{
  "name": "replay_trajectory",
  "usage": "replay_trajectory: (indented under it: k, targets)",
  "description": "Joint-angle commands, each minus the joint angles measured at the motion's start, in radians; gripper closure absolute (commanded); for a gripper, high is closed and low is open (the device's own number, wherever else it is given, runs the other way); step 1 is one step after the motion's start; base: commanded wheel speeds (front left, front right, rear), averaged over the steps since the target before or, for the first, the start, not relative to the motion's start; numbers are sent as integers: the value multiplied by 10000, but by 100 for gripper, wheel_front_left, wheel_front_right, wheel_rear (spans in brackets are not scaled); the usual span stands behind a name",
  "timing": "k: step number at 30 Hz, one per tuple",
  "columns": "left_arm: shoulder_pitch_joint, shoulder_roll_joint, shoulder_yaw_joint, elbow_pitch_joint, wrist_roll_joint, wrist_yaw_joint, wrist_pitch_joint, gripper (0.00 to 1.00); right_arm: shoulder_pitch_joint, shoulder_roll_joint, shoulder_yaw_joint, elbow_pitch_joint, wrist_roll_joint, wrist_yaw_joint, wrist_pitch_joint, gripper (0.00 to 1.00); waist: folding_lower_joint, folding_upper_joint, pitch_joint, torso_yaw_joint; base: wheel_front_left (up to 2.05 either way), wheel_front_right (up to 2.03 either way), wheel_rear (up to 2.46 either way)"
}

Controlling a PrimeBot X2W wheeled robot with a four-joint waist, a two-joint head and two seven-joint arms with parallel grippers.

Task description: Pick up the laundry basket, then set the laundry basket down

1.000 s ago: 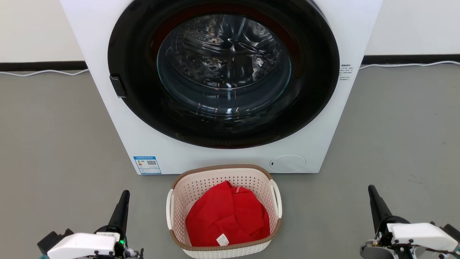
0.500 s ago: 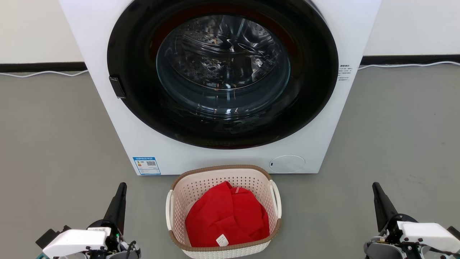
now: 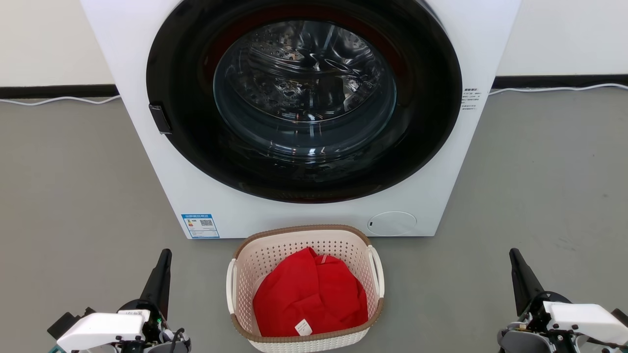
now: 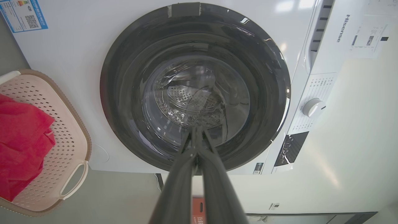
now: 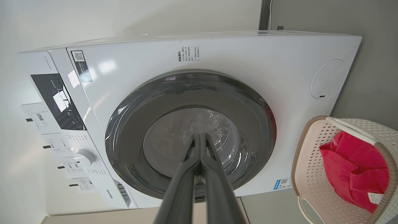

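The laundry basket (image 3: 274,250), cream-white and perforated with a brown rim and white side handles, stands on the grey floor just in front of the washer, with a red cloth (image 3: 310,294) inside. It also shows at the left edge of the left wrist view, laundry basket (image 4: 67,137), and at the lower right of the right wrist view, laundry basket (image 5: 311,174). My left gripper (image 3: 165,255) is shut, off to the basket's left and apart from it. My right gripper (image 3: 513,254) is shut, well off to the basket's right. Both grippers hold nothing.
A white front-loading washer (image 3: 196,196) with a closed dark round door (image 3: 304,98) stands directly behind the basket. Grey floor (image 3: 73,196) spreads to both sides. A white cable (image 3: 54,99) runs along the black skirting at the back wall.
Both grippers rose slightly in the head view between one second and half a second ago, then held still. The basket has not moved.
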Motion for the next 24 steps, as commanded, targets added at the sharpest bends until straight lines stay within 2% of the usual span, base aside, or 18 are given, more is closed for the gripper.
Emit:
replay_trajectory:
  k: [1,24]
  targets:
    - [-511,60,313,-219,-3,-65,55,100,-565,-85,172,-301,40,73,108,100,0,-1,0,1,0,0,0]
    - [-516,14,378,-216,52,-65,107,100,-571,-40,109,-297,-13,73,158,100,0,-1,0,1,0,0,0]
